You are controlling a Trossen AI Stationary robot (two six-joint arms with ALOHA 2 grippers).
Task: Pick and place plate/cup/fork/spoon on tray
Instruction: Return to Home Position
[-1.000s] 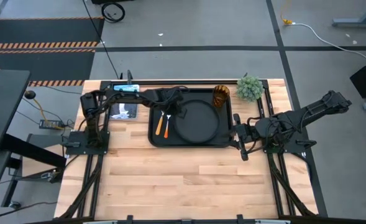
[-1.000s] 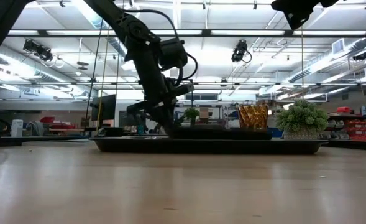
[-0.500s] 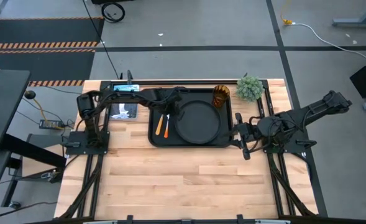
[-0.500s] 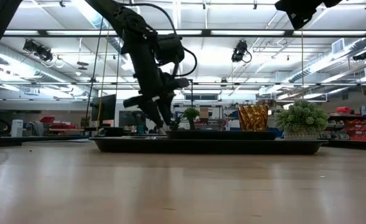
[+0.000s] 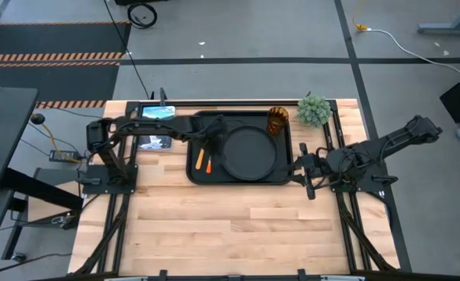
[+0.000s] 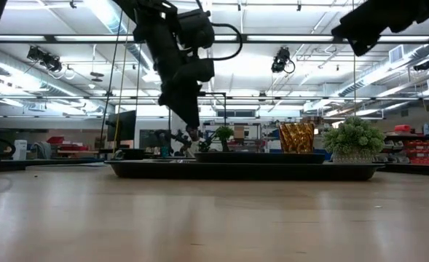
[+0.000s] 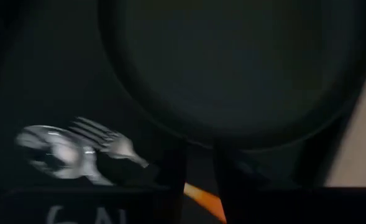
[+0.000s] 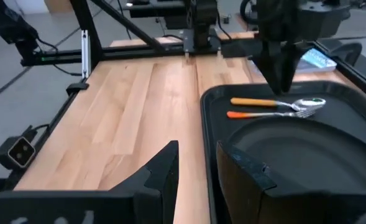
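Left tool [image 5: 212, 133] hangs empty with fingers near-closed directly above fork [image 8: 266, 114] and spoon [image 8: 276, 101], both lying side by side on tray [image 5: 192, 168] beside plate [image 5: 249, 151].

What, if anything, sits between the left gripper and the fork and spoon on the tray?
Nothing visible. The left gripper hangs just above the fork and spoon, which lie side by side on the tray beside the plate. The plate and the cup are off to the side.
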